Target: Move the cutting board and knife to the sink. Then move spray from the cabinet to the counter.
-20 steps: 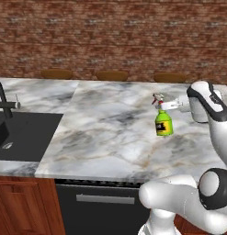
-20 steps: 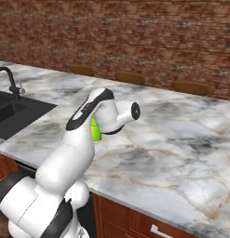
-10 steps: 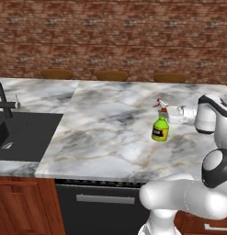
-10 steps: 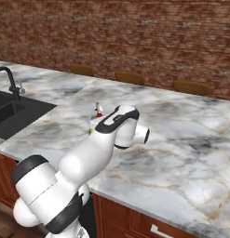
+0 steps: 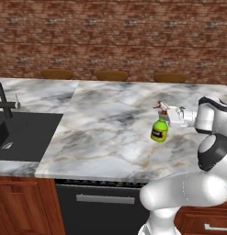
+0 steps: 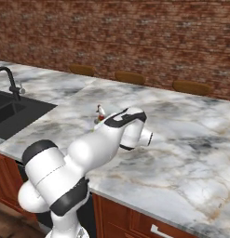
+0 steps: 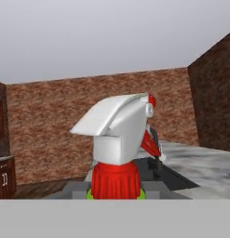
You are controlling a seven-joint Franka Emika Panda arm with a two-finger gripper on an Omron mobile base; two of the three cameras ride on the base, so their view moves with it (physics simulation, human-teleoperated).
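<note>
My end effector (image 5: 172,117) is clamped on the spray (image 5: 160,128) at its neck, base at or just above the counter (image 5: 105,119) — light, rigid, slick plastic, top-heavy — so I'd grip below the trigger.

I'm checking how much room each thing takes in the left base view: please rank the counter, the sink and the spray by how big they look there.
1. counter, spanning nearly the whole width.
2. sink, partly cut off by the left edge, so its full size is unsure.
3. spray, clearly the smallest, in the claw.
</note>
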